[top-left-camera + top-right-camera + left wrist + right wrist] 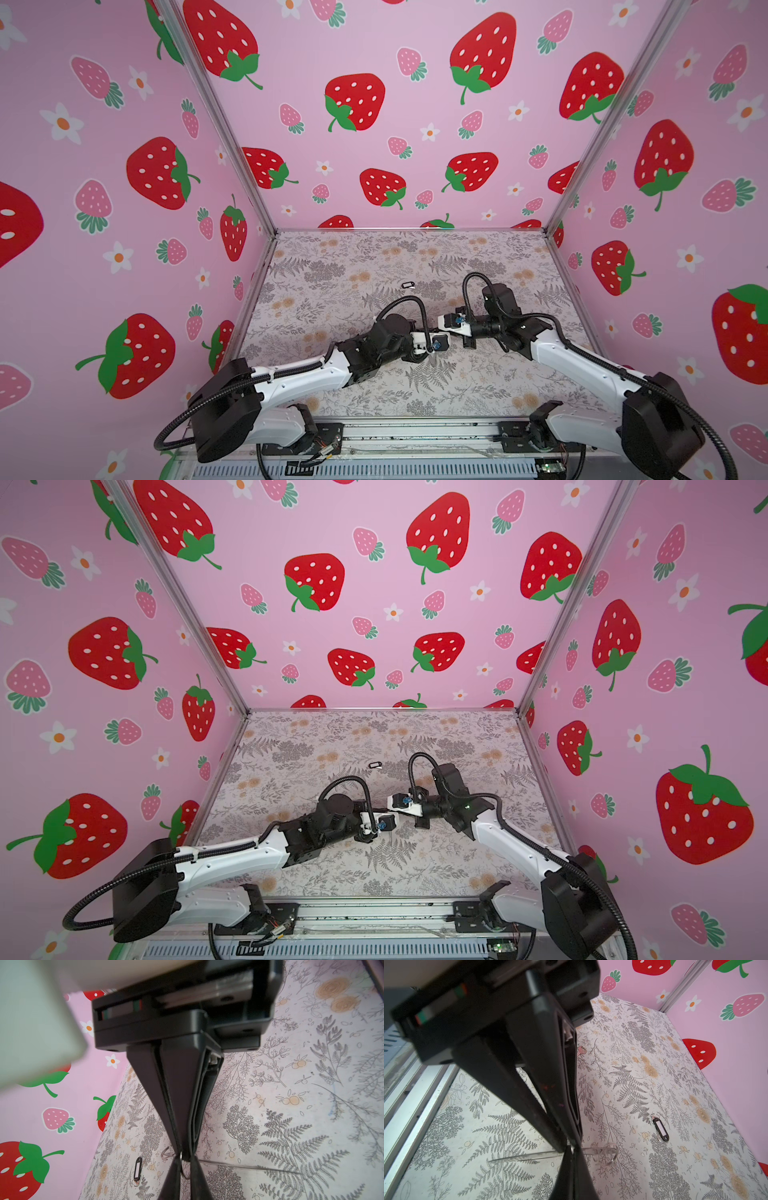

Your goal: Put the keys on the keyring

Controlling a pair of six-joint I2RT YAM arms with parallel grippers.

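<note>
Silvery flat metal keyring (529,1157), stiff, light and likely slippery, hangs above the tabletop (478,257) between its side edges, rim pinched by the closed left gripper (184,1156) and closed right gripper (571,1147); take the black-rimmed white oval tag (408,285), toward the far edge, edgewise.

White arms (303,376), black joints (226,399), ribbed cables (409,297)

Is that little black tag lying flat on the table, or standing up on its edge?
Lying flat: the tag rests on the table with its white window facing up.
</note>
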